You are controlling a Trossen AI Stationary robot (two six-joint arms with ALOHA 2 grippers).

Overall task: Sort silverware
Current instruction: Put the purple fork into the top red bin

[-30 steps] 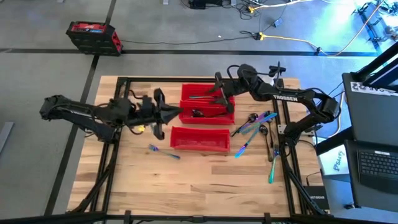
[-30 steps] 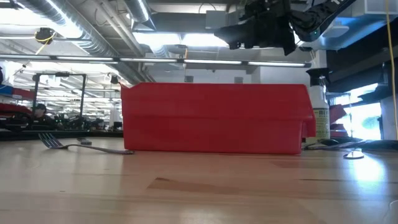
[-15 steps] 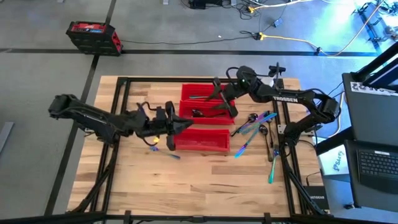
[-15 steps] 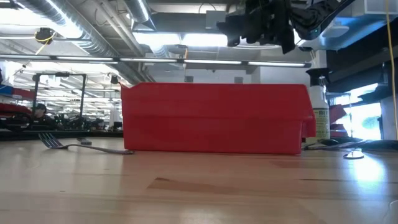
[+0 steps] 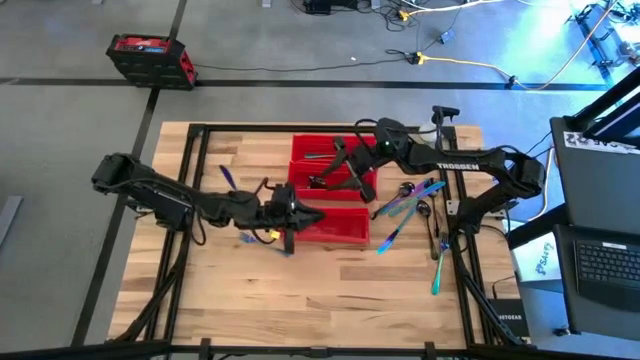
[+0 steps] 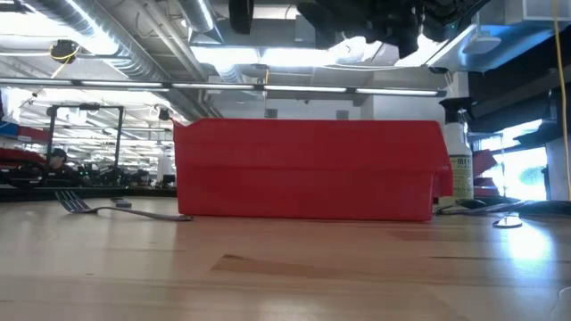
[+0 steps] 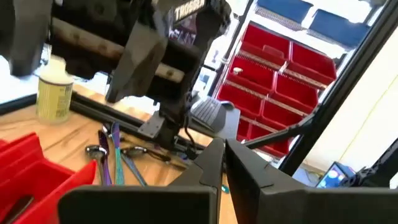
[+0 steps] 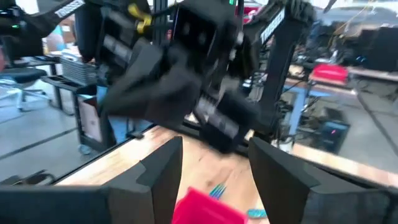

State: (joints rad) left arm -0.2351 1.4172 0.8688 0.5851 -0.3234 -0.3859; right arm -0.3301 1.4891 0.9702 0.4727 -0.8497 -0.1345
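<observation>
Three red bins lie side by side mid-table: far (image 5: 322,147), middle (image 5: 345,190) and near (image 5: 335,228). A dark piece (image 5: 318,182) lies in the middle bin. A loose pile of iridescent silverware (image 5: 405,203) lies on the table right of the bins and shows in the left wrist view (image 7: 112,158). A teal fork (image 5: 262,242) lies left of the near bin. My left gripper (image 5: 316,214) is shut and empty above the near bin's left end. My right gripper (image 5: 328,168) is open and empty above the far and middle bins.
A clear spray bottle (image 6: 457,174) stands at the table's far right. Another teal piece (image 5: 438,272) lies near the right edge. A blue-purple piece (image 5: 228,178) lies left of the bins. The near part of the table is bare wood. A laptop (image 5: 605,262) sits off the table's right.
My left gripper has gone toward the table's right and near edges, from beside the middle bin's left end to above the near bin's left end. My right gripper has shifted a little toward the table's left and near edges over the bins.
</observation>
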